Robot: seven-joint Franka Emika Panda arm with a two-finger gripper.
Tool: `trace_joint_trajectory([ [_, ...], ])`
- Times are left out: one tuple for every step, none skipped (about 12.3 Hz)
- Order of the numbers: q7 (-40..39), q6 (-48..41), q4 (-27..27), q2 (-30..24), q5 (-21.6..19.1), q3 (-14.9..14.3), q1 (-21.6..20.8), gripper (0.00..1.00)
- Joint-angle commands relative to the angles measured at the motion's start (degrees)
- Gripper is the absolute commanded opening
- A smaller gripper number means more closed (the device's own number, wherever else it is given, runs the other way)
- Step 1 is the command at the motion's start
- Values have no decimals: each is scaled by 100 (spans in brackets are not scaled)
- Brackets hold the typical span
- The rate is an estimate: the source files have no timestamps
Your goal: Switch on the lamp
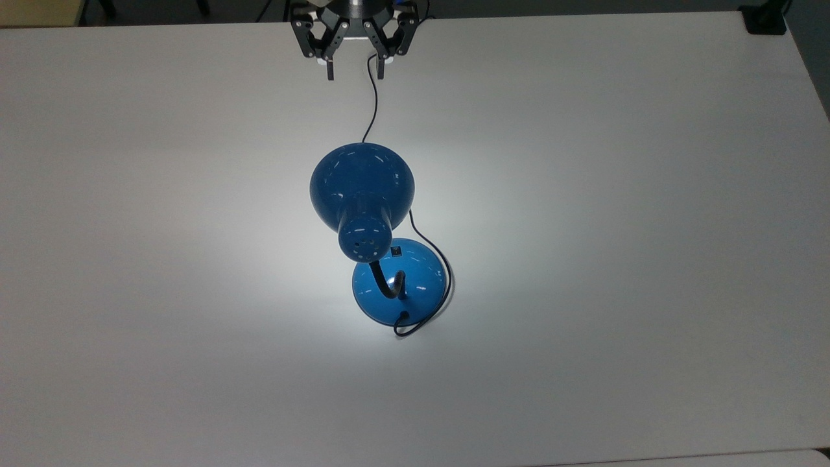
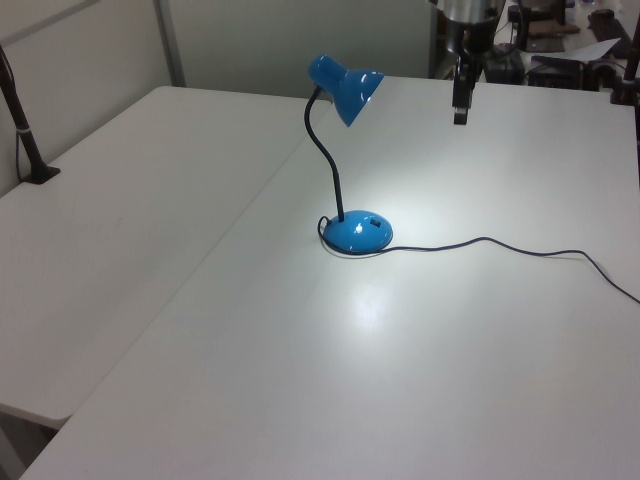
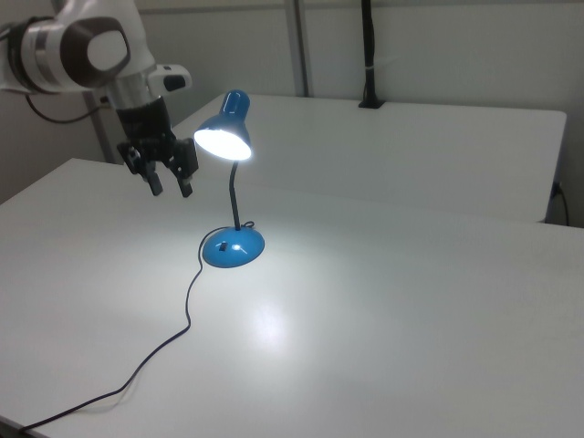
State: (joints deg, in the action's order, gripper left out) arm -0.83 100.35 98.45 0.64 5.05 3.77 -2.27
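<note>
Here, a wide white table (image 1: 616, 194) carries a glossy blue lamp (image 1: 362, 188), seen from three cameras. In the right view, going from the right view's left, the white robot arm (image 3: 82, 50) reaches in from the upper corner, and its black tool (image 3: 172, 188) hangs in the air with its two fingers spread apart, holding nothing. Just to the right view's right of the tool, and not touching it, is the lamp's bell-shaped shade (image 3: 224, 130), which glows bright white inside. A black gooseneck (image 3: 234, 196) curves down from the shade to a round domed base (image 3: 233, 247) standing on the table, with a pool of light around it. A thin black cord (image 3: 155, 351) trails from the base toward the near edge of the table. In the top view, the tool (image 1: 354, 70) sits at the far edge of the table, well apart from the lamp near the middle. In the left view, the lamp (image 2: 345, 90) stands at centre and the tool (image 2: 461, 105) hangs to the left view's right of the shade.
</note>
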Motion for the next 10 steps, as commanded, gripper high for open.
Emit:
trace_joint_trajectory([
  [12,-813,-597,41,-84,-43,69,100],
  [21,-920,-703,24,-84,-43,104,100],
  [39,-990,-747,15,-84,-43,113,100],
  [352,-1026,-800,-2,-84,-51,121,100],
  [677,-1044,-809,-11,-84,-51,122,100],
  [802,-1009,-809,-29,-57,-60,122,100],
  [803,-1017,-809,-29,-31,-60,113,100],
  [803,-1026,-809,-29,-22,-60,113,100],
  [803,-1026,-809,-29,-13,-52,113,100],
  [803,-1026,-809,-29,-13,-51,113,100],
])
